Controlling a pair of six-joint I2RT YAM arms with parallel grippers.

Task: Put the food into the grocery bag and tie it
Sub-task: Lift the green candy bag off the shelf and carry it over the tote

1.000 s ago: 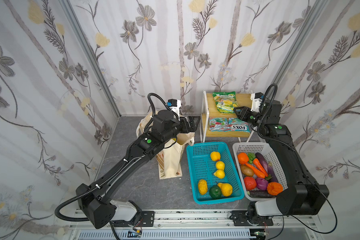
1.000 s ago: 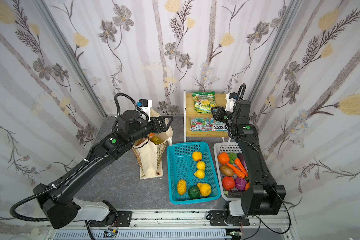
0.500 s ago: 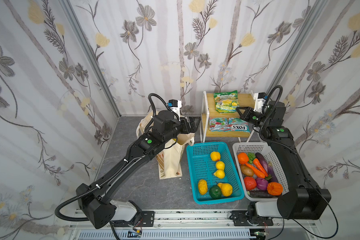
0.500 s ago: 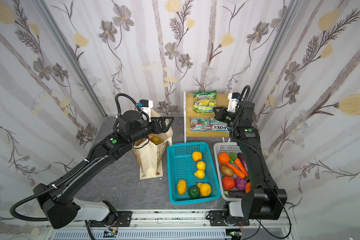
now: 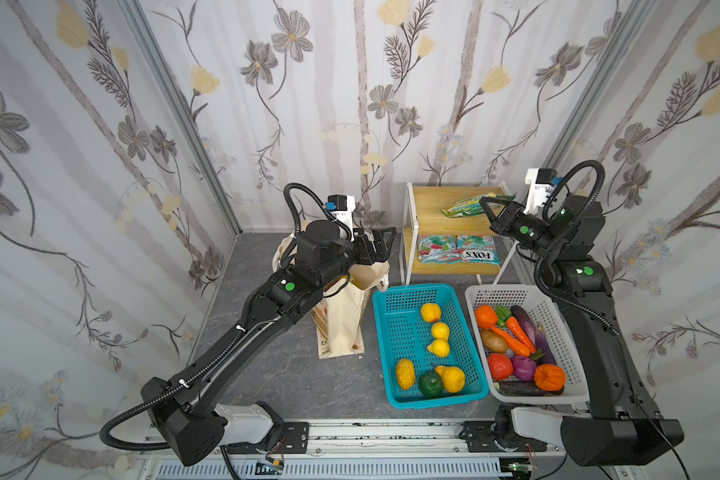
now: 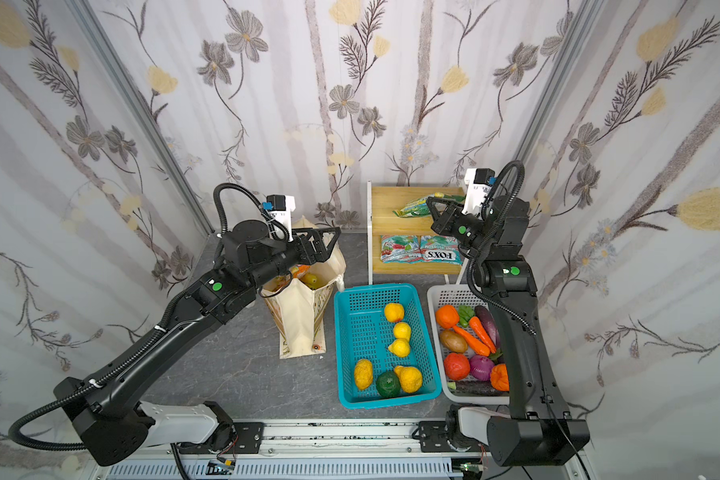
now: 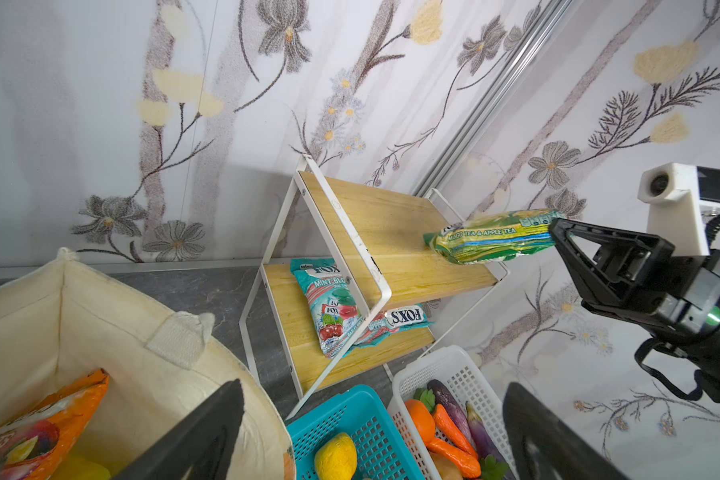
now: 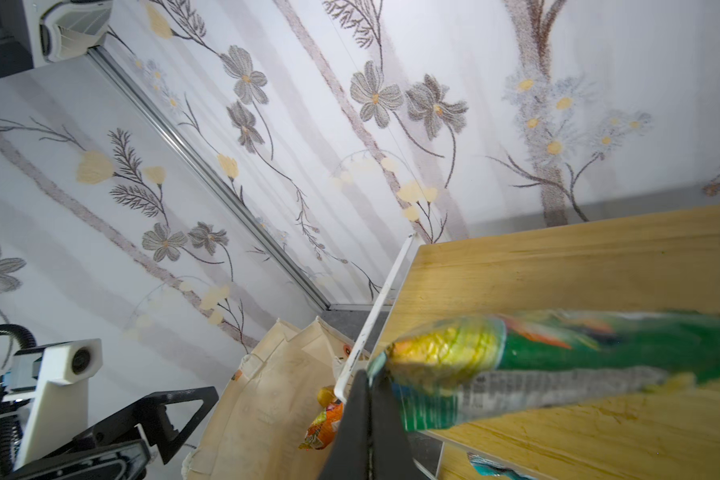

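My right gripper (image 5: 485,204) (image 8: 366,376) is shut on one end of the green candy packet (image 5: 464,206) (image 6: 414,206) (image 7: 495,241) (image 8: 558,361). The packet hangs edge-on over the top board of the wooden shelf (image 5: 433,203). The cream grocery bag (image 5: 346,328) (image 6: 298,320) (image 7: 80,299) (image 8: 267,395) stands open left of the shelf. Inside it lie the orange-red packet (image 7: 59,415) (image 8: 323,424) and something yellow (image 6: 310,279). Just above the bag's right rim, my left gripper (image 5: 381,243) (image 6: 327,241) (image 7: 371,436) is open and holds nothing.
Two teal-white FOX'S packets (image 5: 458,249) lie on the lower shelf. In front of the shelf stand a blue basket (image 5: 385,332) with yellow fruit and a green one, and a white basket (image 5: 566,345) of vegetables. Wallpapered walls close in on three sides.
The right gripper has shut on the green packet and drawn it to the right, tipping it up off the top board. The left arm has moved only a little.
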